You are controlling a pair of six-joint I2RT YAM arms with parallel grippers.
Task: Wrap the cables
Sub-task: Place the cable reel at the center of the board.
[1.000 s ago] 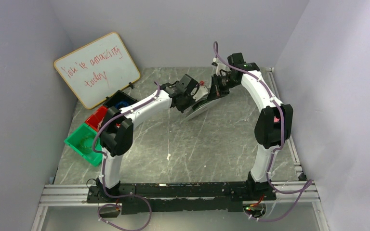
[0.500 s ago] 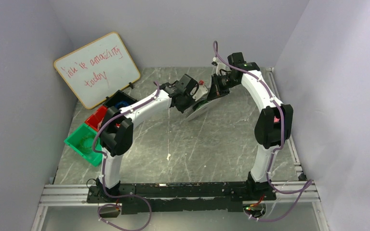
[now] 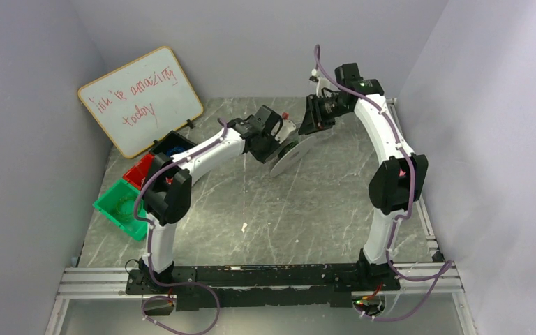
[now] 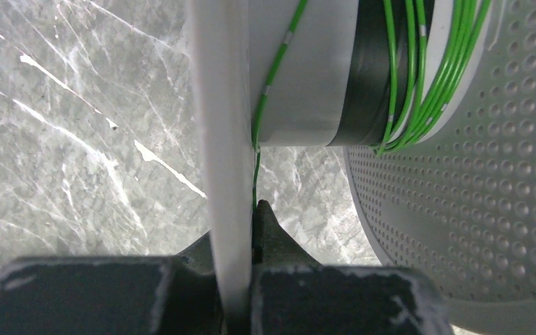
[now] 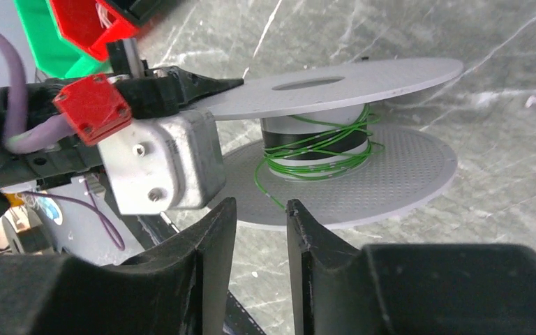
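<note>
A grey spool [image 3: 294, 150] with two round flanges hangs tilted above the table's far middle. My left gripper [image 3: 277, 143] is shut on the rim of its plain flange [image 4: 220, 105]; that grip [image 4: 241, 230] fills the left wrist view. The cables are thin green wire [image 4: 419, 70] wound round the hub beside the perforated flange [image 4: 474, 209], and one strand runs down along the plain flange into the jaws. In the right wrist view the cables [image 5: 314, 150] sit between the flanges, a loose loop ending close to my right gripper [image 5: 260, 209]. That gripper is open and holds nothing, just short of the spool's edge.
A whiteboard [image 3: 139, 98] leans at the back left. Green [image 3: 118, 206], red [image 3: 138, 171] and black [image 3: 174, 143] bins stand in a row along the left side. A small white speck [image 3: 243, 227] lies on the marble table [image 3: 307, 216].
My right gripper has opened and drawn back and up from the spool. The left arm with the spool has sunk slightly.
</note>
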